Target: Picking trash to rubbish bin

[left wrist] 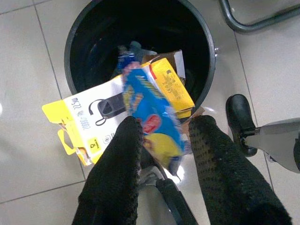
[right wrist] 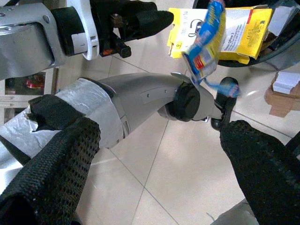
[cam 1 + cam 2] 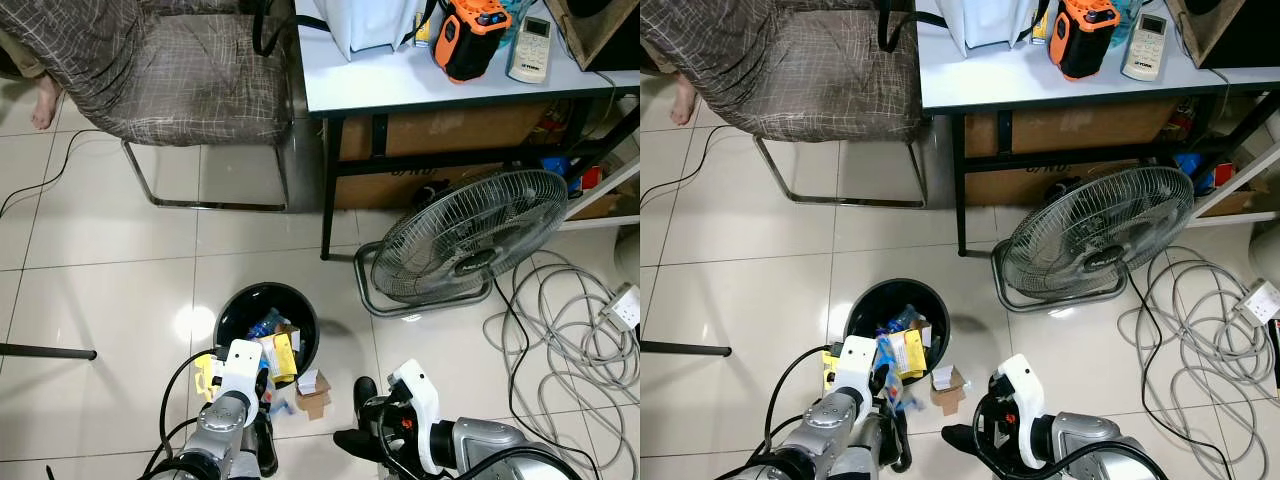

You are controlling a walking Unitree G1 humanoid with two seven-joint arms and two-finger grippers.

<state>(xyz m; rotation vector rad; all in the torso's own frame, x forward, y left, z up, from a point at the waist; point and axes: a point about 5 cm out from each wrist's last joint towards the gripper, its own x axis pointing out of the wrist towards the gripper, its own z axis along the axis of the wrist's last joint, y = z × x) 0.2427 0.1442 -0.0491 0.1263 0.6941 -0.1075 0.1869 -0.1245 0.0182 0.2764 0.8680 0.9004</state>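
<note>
Blue snack wrapper [image 1: 152,117], thin and glossy, crinkled, falling free beyond the two open black fingers of the left gripper [image 1: 161,140]. Long axis along the fingers, far end pointing toward the round black bin [image 1: 75,42], just over its near rim. Flat yellow cardboard boxes [image 1: 171,84] leaning out of the bin, just beside. Right gripper [image 2: 159,154] spread wide, holding nothing, beside the left arm, farther from the bin. Small brown carton [image 3: 312,398] on smooth pale tiles near the bin.

Head eyes look down; wrist cameras close (sharing the bin [image 1: 140,28]).

Bin [image 3: 232,312] mouth crowded with cartons [image 3: 280,356]
</note>
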